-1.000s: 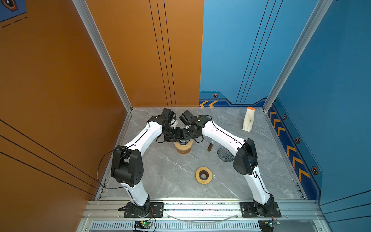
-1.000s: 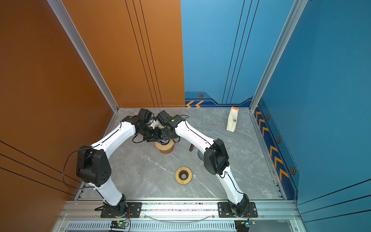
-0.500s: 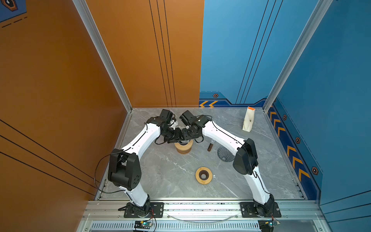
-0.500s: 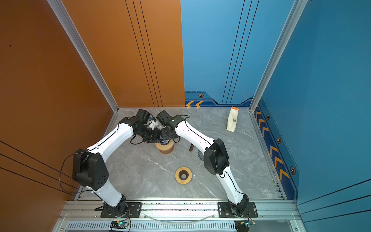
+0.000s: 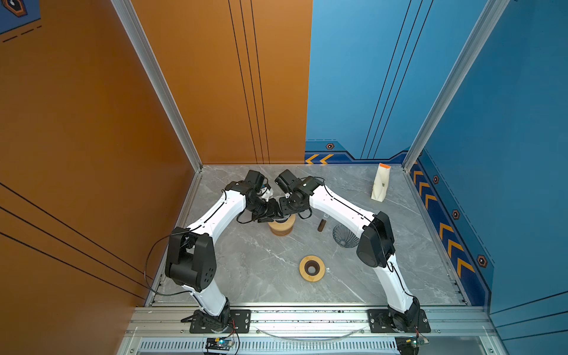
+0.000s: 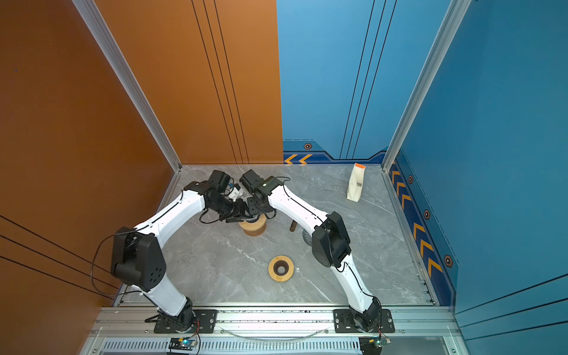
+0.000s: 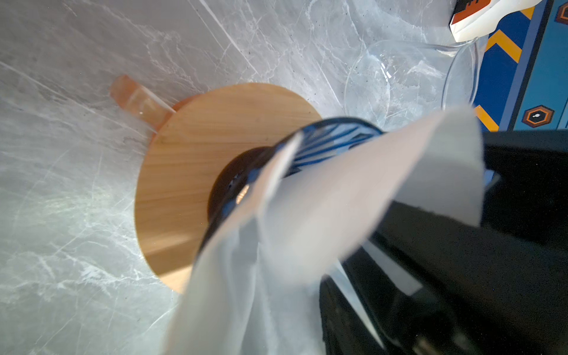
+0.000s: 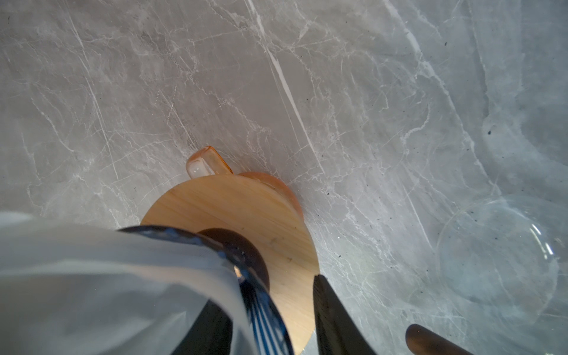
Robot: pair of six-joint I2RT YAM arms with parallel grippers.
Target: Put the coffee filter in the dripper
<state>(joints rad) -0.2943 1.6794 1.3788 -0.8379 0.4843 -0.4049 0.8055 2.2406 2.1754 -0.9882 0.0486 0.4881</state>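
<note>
A blue ribbed glass dripper (image 7: 322,138) (image 8: 264,325) sits in a wooden ring (image 7: 199,153) (image 8: 246,209) on an orange glass mug (image 5: 281,227) (image 6: 253,229). The white paper coffee filter (image 7: 338,199) (image 8: 107,276) lies in the dripper, its edges rising above the rim. Both grippers meet over the mug. My right gripper (image 5: 286,212) (image 8: 270,301) is open astride the dripper's rim: one finger (image 8: 332,316) is outside with a gap to the wall, the other is under the paper. The paper hides the jaws of my left gripper (image 5: 273,215).
A second wooden ring (image 5: 312,268) lies nearer the front. A clear ribbed glass cone (image 5: 344,236) (image 8: 498,252) and a small brown bottle (image 5: 321,224) lie right of the mug. A white pouch with an orange top (image 5: 381,183) stands at the back right.
The left arm's elbow has swung outward to the left while its gripper stayed over the mug. The right arm has not moved.
</note>
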